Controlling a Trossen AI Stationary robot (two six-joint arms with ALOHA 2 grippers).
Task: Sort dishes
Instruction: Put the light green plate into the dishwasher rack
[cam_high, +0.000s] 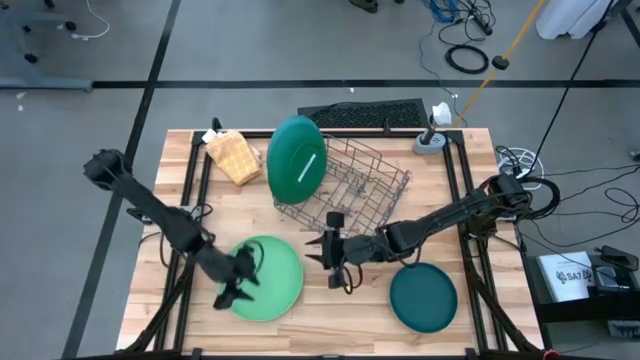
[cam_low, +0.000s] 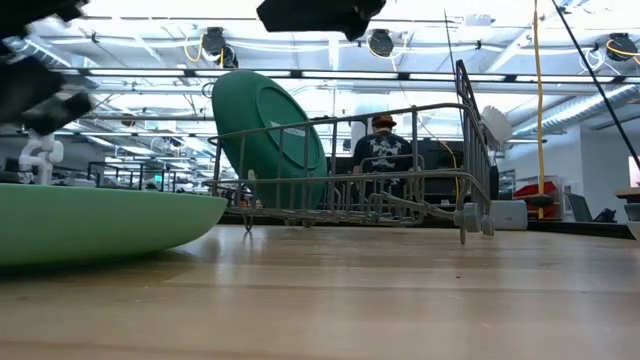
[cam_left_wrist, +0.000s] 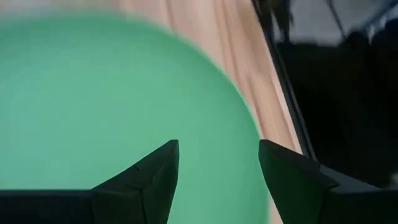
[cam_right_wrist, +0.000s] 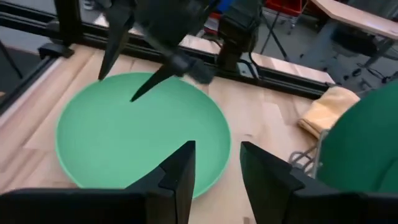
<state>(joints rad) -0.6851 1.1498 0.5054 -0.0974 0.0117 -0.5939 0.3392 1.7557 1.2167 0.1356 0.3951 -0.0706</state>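
The left gripper hangs over the near-left edge of the light green plate, which lies flat on the counter toward its front left; its jaws stand wide apart and empty above the rim, placed, I judge, to straddle that edge for a pickup; the left arm runs in from the far left, elbow raised, wrist tipped down; the dark green plate stands on edge at the left end of the grey wire rack, leaning where the wires prop it, so it looks already sorted; the right gripper sits between the light green plate and the teal plate, jaws partly open and holding nothing, aimed across at the light green plate; the right arm reaches high from the right; the teal plate lies flat at front right, apparently still awaiting the rack
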